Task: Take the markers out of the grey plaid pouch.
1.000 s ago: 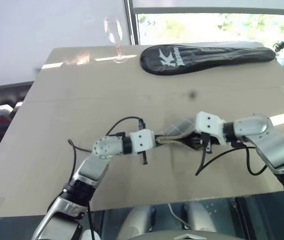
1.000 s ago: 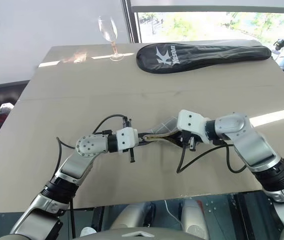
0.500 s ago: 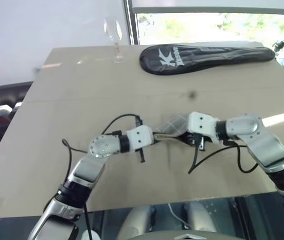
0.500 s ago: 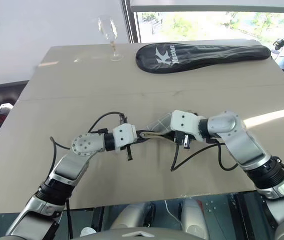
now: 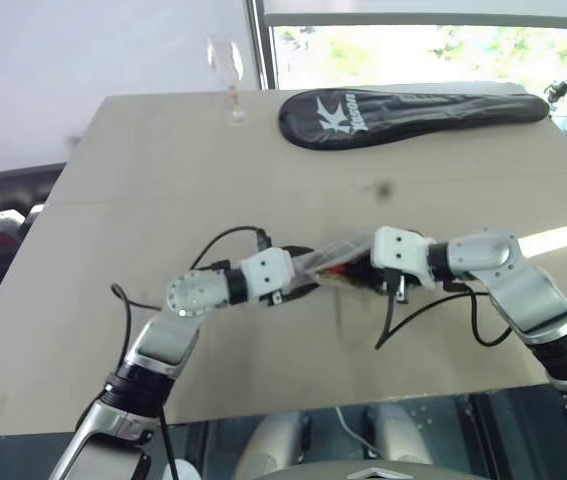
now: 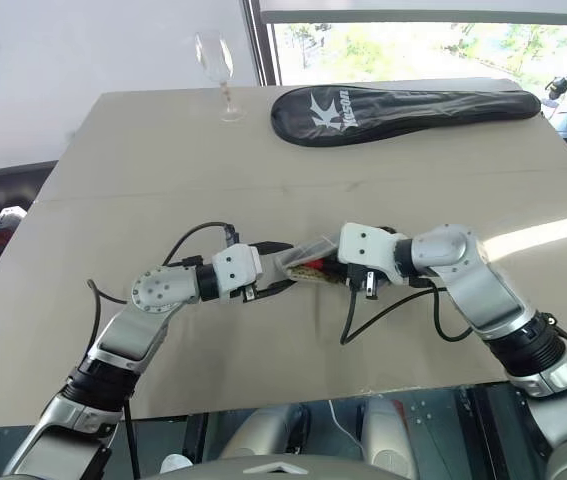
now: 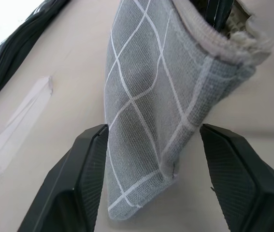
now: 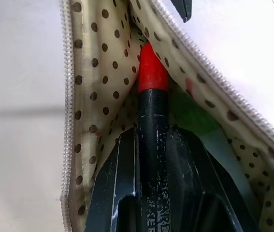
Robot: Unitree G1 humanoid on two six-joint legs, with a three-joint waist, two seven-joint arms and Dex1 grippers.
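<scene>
red-capped marker [image 8: 152, 96] inside grey plaid pouch [image 7: 161, 96], clamped by right hand [image 8: 152, 159]; left hand [image 7: 151, 159] apart.

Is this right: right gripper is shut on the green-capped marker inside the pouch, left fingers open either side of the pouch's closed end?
Not quite. In the right wrist view the right gripper is shut on the red-capped marker; the green-capped marker lies beside it inside the grey plaid pouch, ungripped. The rest holds: the left wrist view shows the left gripper open, a finger either side of the pouch's closed end.
</scene>
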